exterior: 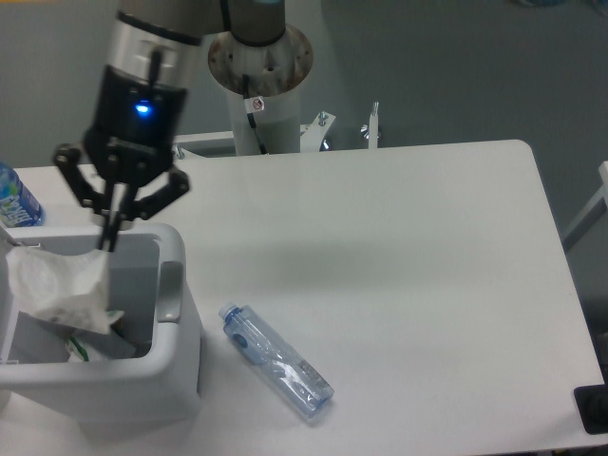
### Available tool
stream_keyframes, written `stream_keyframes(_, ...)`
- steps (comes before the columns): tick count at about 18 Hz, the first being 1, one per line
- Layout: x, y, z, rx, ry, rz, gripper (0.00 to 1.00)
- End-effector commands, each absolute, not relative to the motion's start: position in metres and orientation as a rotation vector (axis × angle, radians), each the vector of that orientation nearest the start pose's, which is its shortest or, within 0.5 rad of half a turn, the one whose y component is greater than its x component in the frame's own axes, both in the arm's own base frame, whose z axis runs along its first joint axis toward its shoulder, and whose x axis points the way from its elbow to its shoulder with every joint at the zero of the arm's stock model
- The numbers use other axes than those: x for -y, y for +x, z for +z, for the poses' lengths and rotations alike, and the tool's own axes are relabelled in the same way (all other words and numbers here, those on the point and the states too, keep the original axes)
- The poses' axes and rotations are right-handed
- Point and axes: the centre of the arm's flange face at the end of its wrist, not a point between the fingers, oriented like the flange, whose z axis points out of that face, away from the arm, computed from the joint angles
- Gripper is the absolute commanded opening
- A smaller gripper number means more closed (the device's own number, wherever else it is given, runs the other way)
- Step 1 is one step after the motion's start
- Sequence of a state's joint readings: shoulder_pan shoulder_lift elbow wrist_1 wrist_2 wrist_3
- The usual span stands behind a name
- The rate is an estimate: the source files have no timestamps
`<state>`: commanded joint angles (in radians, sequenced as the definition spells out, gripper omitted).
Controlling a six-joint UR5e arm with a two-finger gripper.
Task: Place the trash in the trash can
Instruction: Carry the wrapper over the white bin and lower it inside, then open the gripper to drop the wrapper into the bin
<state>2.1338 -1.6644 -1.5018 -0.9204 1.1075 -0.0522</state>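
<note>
Camera view has the hand (pixel 112 237) hanging over the open trash can (pixel 176 290) at the left end of the bench (pixel 399 247), fingertips pinched together on the top edge of the crumpled plastic wrapper (pixel 59 285). The wrapper dangles below the grip, and most of it looks to be inside the rim line, though it sits toward the far-left wall, so I can't tell if part of it is draped over that edge.

If I were running this, I'd nudge a touch toward the middle of the can before letting go, and drop a little lower so the light wrapper doesn't float or cling to a finger. Open wide and lift straight up.

There's already something white with a green mark at the bottom of the can. The clear bottle (pixel 276 361) with the blue cap is lying on the bench just right of the can, so that's next. A blue labelled bottle (pixel 13 199) stands at the far left edge, not part of the job.
</note>
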Motion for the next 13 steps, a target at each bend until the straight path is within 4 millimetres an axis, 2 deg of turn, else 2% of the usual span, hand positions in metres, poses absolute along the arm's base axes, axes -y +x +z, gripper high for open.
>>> stream_keyframes(1, -0.574, -0.152, 0.561, 0.551, -2.350, -0.352, 0.97)
stream_keyframes(2, -0.575, -0.153, 0.560, 0.555, -2.353, -0.355, 1.00)
stream_keyframes(5, -0.573, -0.153, 0.563, 0.563, -2.347, -0.352, 1.00)
stream_keyframes(6, -0.572, -0.159, 0.563, 0.577, -2.343, -0.347, 1.00)
stream_keyframes(7, -0.568, -0.171, 0.563, 0.607, -2.337, -0.335, 1.00)
stream_keyframes(10, -0.545, -0.233, 0.551, 0.801, -2.296, -0.305, 1.00)
stream_keyframes(12, -0.524, -0.285, 0.546, 0.937, -2.245, -0.281, 1.00)
stream_keyframes(13, -0.519, -0.305, 0.542, 0.970, -2.232, -0.267, 1.00)
